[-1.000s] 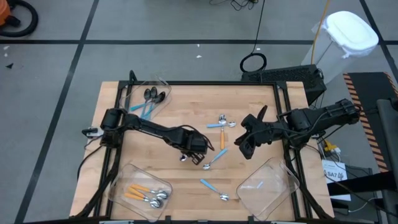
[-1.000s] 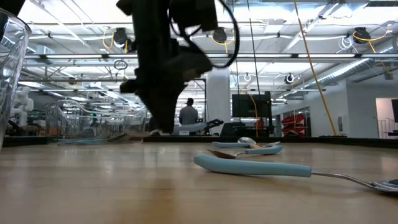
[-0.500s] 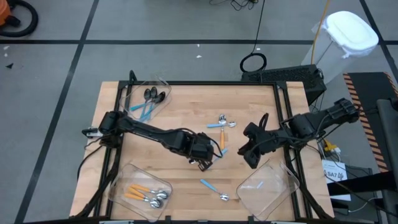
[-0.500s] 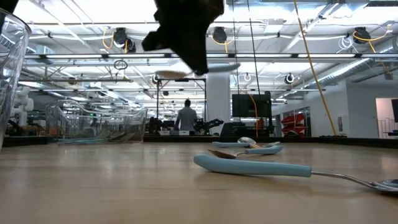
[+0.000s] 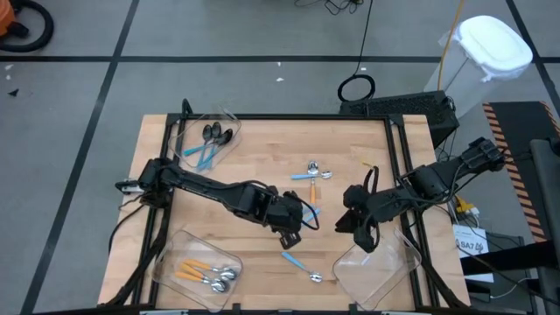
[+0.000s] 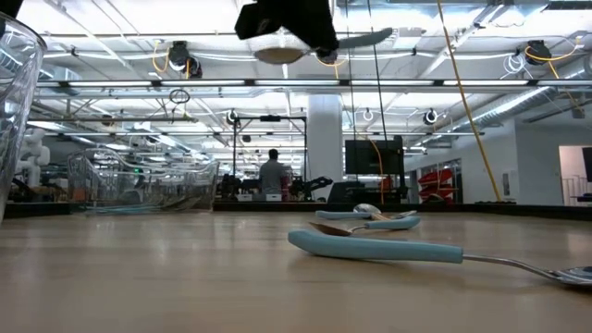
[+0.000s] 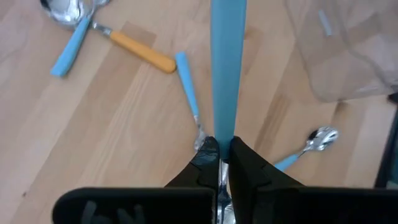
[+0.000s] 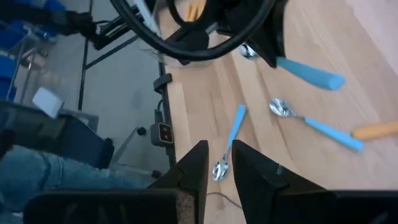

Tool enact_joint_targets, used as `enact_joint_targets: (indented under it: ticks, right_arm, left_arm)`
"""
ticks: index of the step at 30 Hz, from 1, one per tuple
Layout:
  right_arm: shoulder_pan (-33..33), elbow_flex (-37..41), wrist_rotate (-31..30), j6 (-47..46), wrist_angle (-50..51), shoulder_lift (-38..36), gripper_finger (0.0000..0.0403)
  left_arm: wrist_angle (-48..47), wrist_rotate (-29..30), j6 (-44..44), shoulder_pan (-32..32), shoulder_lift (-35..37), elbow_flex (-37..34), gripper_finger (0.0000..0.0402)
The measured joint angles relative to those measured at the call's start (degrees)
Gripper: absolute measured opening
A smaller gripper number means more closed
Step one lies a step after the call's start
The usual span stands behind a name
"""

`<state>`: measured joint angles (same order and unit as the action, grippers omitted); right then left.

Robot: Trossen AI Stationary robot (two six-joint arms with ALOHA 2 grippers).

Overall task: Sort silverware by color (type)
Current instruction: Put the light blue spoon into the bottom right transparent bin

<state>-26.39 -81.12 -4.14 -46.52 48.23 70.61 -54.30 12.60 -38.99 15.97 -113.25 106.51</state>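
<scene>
Light wooden table point(image 5: 262, 149), with three clear plastic bins at its corners. Back-left bin point(image 5: 229, 118): black-bowled spoons with light-blue handles point(image 5: 210, 144). Front-left bin point(image 5: 166, 251): silver spoons with orange handles point(image 5: 197, 271). Front-right bin point(image 5: 411, 255): near empty, with only a small blue piece showing.

Left gripper point(image 5: 293, 229) near the table's middle, now raised well off the wood where a second ago it sat low on the surface. Fingers pressed together on a silver spoon with a light-blue handle point(image 7: 224, 62), pinched at the neck, handle pointing right. In the low view, carried high and roughly level, no longer touching the table. Judged: pick done, carry begun, probably toward the front-right bin.

Right gripper point(image 5: 363, 234) shifted from mid-table toward the rim of the front-right bin, hovering just beside it. Fingers slightly apart, nothing between them.

Still loose on the wood: one blue-handled spoon point(image 5: 302, 265) near the front edge, a small cluster point(image 5: 312, 172) farther back, and an orange-handled spoon point(image 5: 312, 194) between. Sorting roughly half done.
</scene>
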Motion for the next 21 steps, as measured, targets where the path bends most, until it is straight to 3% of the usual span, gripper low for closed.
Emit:
enact_joint_targets:
  ticks: [9, 15, 21]
  right_arm:
    - [0.1, 0.0, -0.5, 13.2, 0.4, 0.0, 0.0137]
    - [0.8, 0.0, -5.0, 20.0, 4.1, 0.0, 0.0197]
    - [2.1, 0.0, -5.1, 29.1, 6.8, 0.0, 0.0225]
  left_arm:
    - [0.2, 0.0, 3.0, 0.2, 0.0, 3.8, 0.0010]
    - [0.4, 0.0, 5.4, 0.2, 0.0, 4.0, 0.0010]
    - [1.5, 0.0, 6.1, 0.2, 0.0, 4.4, 0.0010]
